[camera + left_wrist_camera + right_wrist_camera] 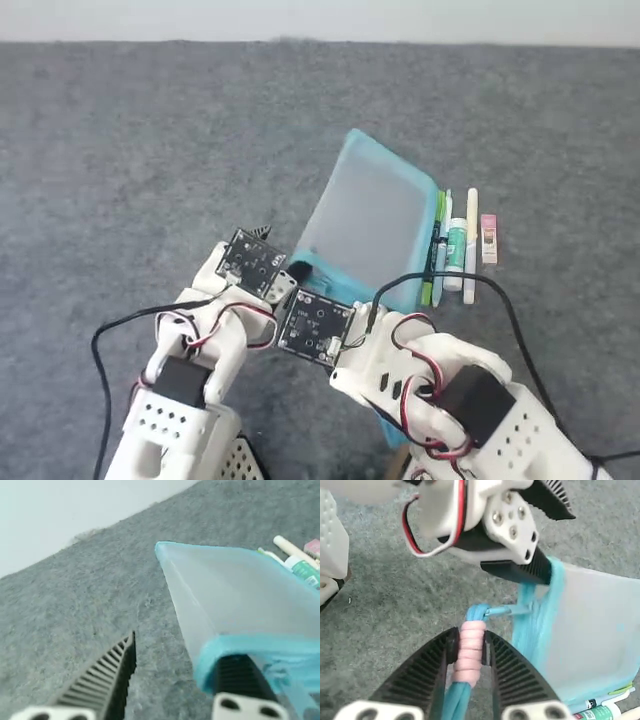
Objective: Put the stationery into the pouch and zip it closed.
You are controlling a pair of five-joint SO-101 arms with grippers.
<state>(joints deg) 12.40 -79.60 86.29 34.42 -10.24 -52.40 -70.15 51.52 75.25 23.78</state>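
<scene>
A teal pouch (368, 222) with a translucent face is held up at its near end over the grey carpet. Its near corner (220, 647) rests against one finger (239, 677) of my left gripper (182, 652), which stands open, its other finger (107, 677) out over the carpet. My right gripper (470, 636) is shut on the pink zipper pull (470, 650), whose teal cord runs to the pouch's edge (540, 615). The stationery lies beside the pouch's right side: a green pen (437, 250), a small bottle (456, 255), a white pen (470, 245) and a pink eraser (488, 240).
Grey carpet (130, 160) runs open to the left of and beyond the pouch. Both arms crowd the near middle, the left arm (190, 370) and the right arm (450, 390) side by side, with a black cable (500, 300) looping over toward the stationery.
</scene>
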